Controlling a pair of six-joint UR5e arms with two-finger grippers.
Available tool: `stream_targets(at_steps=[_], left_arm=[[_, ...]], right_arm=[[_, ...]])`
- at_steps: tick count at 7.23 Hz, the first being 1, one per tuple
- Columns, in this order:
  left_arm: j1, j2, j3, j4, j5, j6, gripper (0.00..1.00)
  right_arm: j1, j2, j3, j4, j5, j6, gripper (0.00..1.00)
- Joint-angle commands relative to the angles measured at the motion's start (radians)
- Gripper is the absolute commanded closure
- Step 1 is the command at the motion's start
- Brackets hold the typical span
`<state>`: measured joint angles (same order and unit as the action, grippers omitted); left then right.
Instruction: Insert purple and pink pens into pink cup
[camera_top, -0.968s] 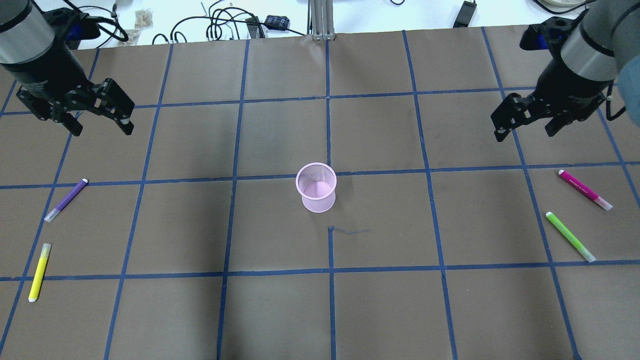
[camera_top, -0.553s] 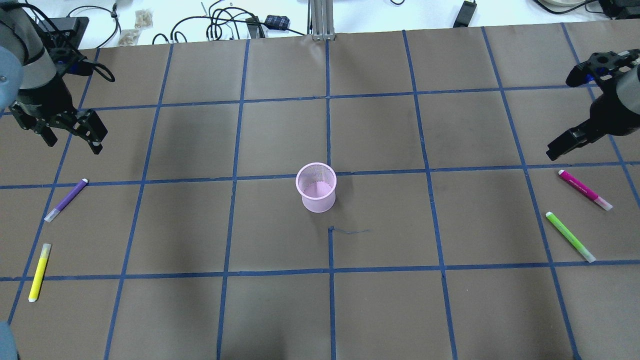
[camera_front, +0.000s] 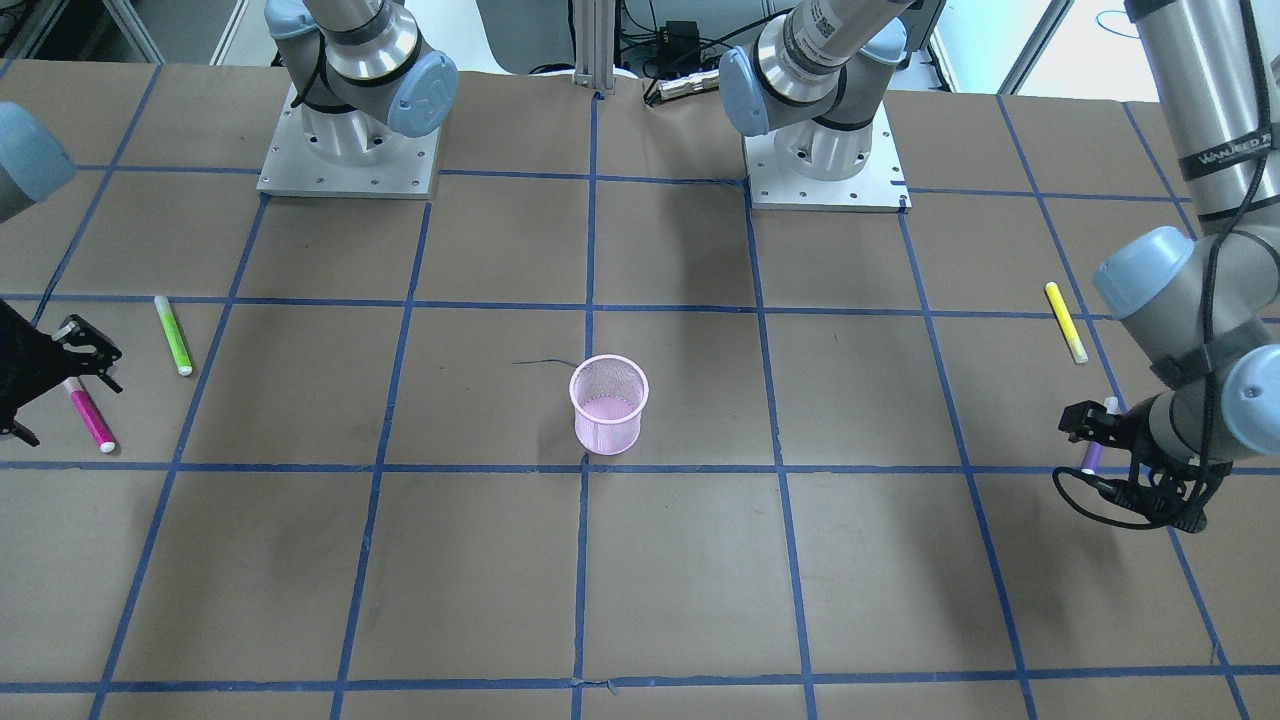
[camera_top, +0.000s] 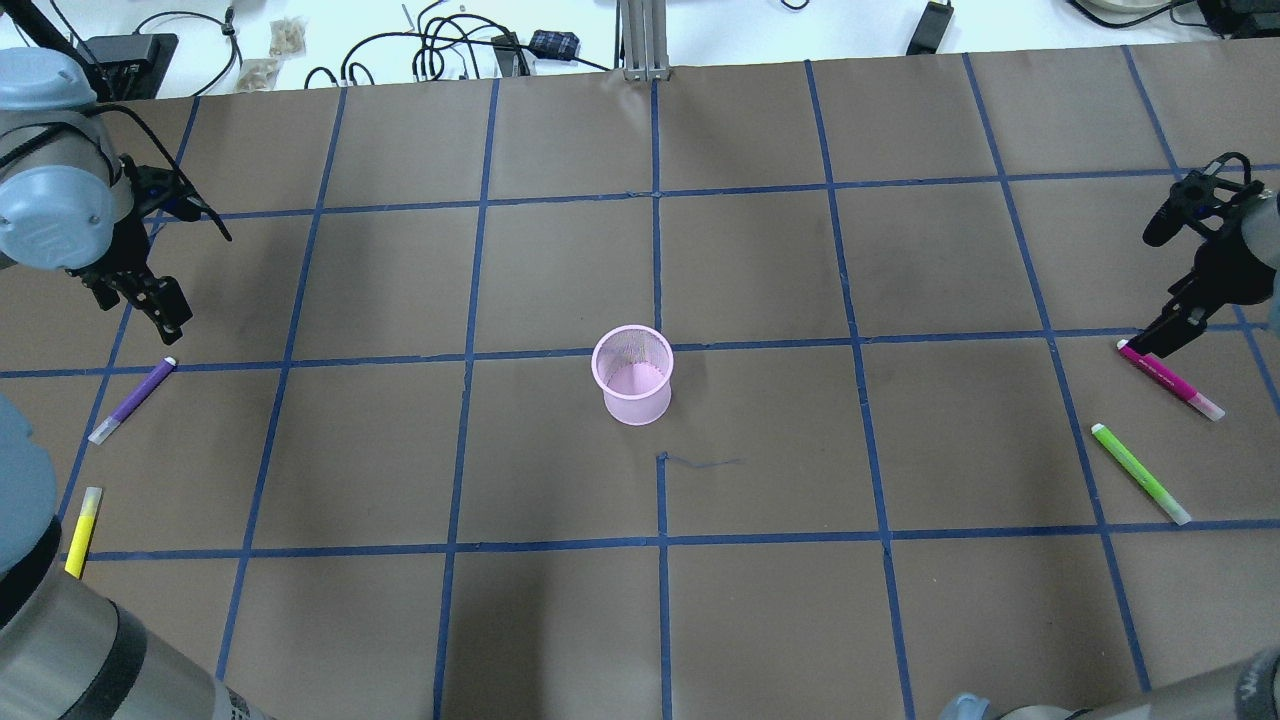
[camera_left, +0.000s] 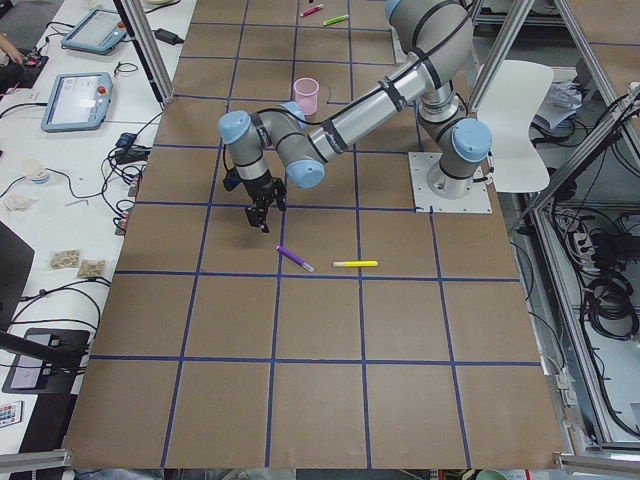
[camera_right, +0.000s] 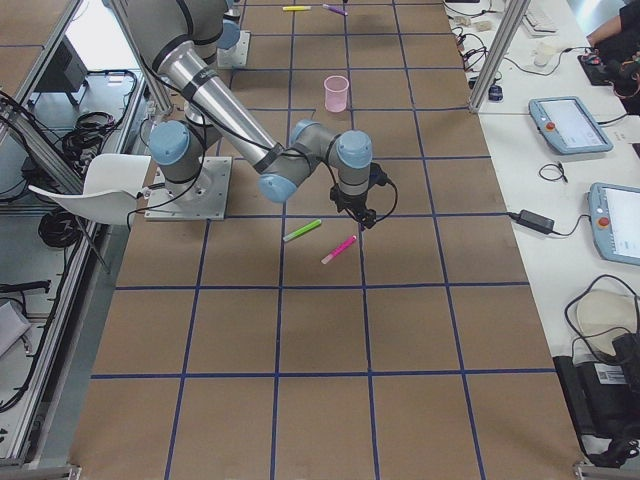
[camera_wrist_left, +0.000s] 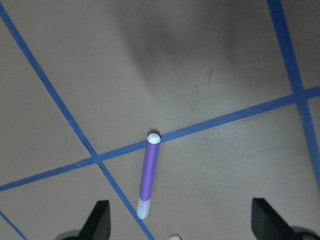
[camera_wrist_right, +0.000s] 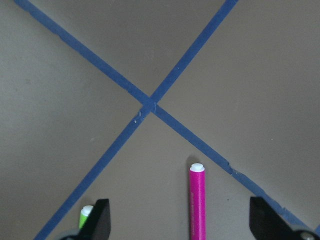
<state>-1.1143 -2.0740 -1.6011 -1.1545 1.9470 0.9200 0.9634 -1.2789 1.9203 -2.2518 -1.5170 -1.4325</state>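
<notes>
While left gripper (camera_wrist_left: 182, 220) and right gripper (camera_wrist_right: 180, 220) hover wide open, empty, off-centre closing could roll purple pen (camera_wrist_left: 146, 175) or pink pen (camera_wrist_right: 197, 202).

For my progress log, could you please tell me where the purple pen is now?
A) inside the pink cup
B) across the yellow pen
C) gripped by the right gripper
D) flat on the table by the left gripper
D: the purple pen lies flat on the table, untouched, ahead of the open left gripper, and the pink cup holds no pen.
</notes>
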Motion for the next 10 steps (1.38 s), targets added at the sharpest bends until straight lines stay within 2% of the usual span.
stream_targets(at_steps=[1, 3, 4, 5, 6, 8, 9, 10], left_arm=[[0.019, -0.066, -0.003, 0.025, 0.016, 0.084, 0.00], [0.019, -0.092, -0.008, 0.025, 0.010, 0.109, 0.00], [0.022, -0.093, -0.017, 0.035, 0.012, 0.111, 0.00], [0.024, -0.095, -0.017, 0.042, 0.012, 0.117, 0.05], [0.027, -0.100, -0.019, 0.044, 0.009, 0.115, 0.12], [0.027, -0.106, -0.023, 0.082, 0.010, 0.118, 0.14], [0.028, -0.110, -0.025, 0.084, 0.012, 0.118, 0.14], [0.028, -0.110, -0.025, 0.085, 0.012, 0.118, 0.18]], right_arm=[[-0.003, 0.123, -0.079, 0.009, -0.015, -0.069, 0.02], [-0.003, 0.133, -0.069, 0.021, -0.015, -0.060, 0.05], [-0.003, 0.135, -0.049, 0.014, -0.015, -0.060, 0.11], [-0.003, 0.135, -0.028, 0.006, -0.017, -0.062, 0.11], [-0.003, 0.135, -0.023, 0.002, -0.017, -0.062, 0.26], [-0.003, 0.133, -0.023, -0.003, -0.035, -0.069, 0.86], [-0.003, 0.132, -0.023, 0.000, -0.048, -0.069, 1.00], [-0.003, 0.128, -0.023, 0.018, -0.049, -0.069, 1.00]])
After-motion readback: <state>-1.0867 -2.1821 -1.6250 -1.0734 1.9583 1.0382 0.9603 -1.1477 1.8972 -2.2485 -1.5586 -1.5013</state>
